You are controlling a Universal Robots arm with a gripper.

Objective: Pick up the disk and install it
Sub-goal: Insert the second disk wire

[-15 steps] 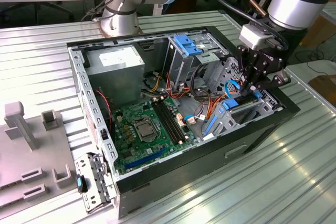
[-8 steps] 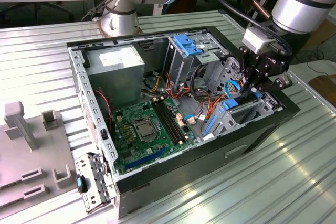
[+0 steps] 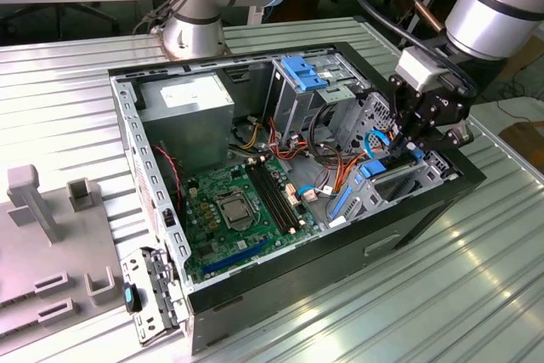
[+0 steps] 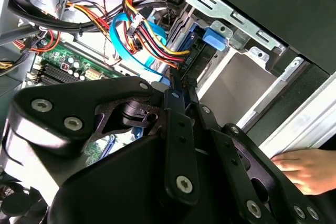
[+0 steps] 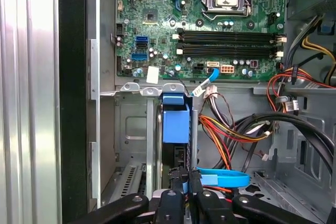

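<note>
Exterior view first: the open black tower computer case (image 3: 408, 218) lies on its side on a ribbed metal table (image 3: 476, 295), and the black robot gripper (image 3: 406, 149) is down at the metal drive cage (image 3: 416, 178) by the case's edge on the exterior view's right. Pretty cramped there, with bundled orange and blue cables (image 3: 336, 167) just beside it, while the green motherboard (image 3: 234, 210) sits well apart with open room above it.

Second wrist view: the gripper's black linkages (image 4: 178, 145) take up most of the frame. Ahead of them the dark-grey disk in its bright blue plastic carrier (image 4: 202, 45) sits edge-on in the cage, right up against the fingertips. A person's hand (image 4: 310, 169) rests outside the case wall.

First wrist view: the disk (image 5: 175, 124) stands upright in the cage slot, metal walls tight on both sides, directly ahead of the gripper (image 5: 182, 179), whose fingers are clenched on its near edge.
</note>
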